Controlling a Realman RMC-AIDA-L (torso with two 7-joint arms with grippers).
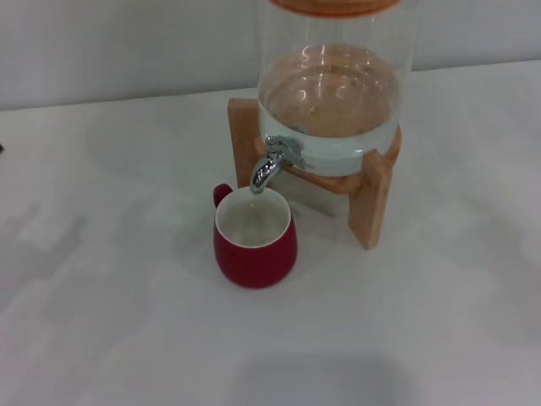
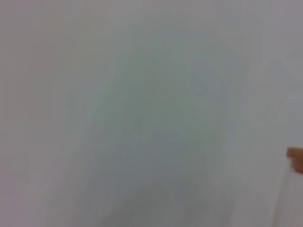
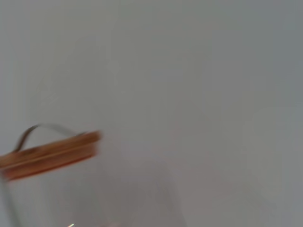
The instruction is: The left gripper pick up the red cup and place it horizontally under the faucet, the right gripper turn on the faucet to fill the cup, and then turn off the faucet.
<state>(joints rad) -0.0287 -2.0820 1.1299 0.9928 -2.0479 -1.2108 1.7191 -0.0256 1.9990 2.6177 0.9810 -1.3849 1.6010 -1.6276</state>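
The squat dark-red ceramic cup (image 1: 254, 241) with a white inside stands nearest the camera, upright in the lower centre of the head view, its small loop handle pointing toward the upper left. The small chrome faucet (image 1: 272, 163) hangs just above the cup's far rim, its downturned spout over the white opening. Behind it, in the upper centre of the frame, a clear glass water dispenser (image 1: 334, 76) holding water sits on a light wooden stand (image 1: 373, 200), all on a white table (image 1: 101, 254).

Neither gripper shows in any view, so whether their jaws are open or closed cannot be told. The left wrist view shows only pale surface with a sliver of orange-brown wood at its right edge; the right wrist view shows the dispenser's wooden lid (image 3: 49, 154) at its lower left.

The cup looks already placed under the spout, though whether it holds water is unclear. If it is empty, the step in hand is opening the faucet: the right gripper would need to reach the top lever and turn it without nudging the cup.
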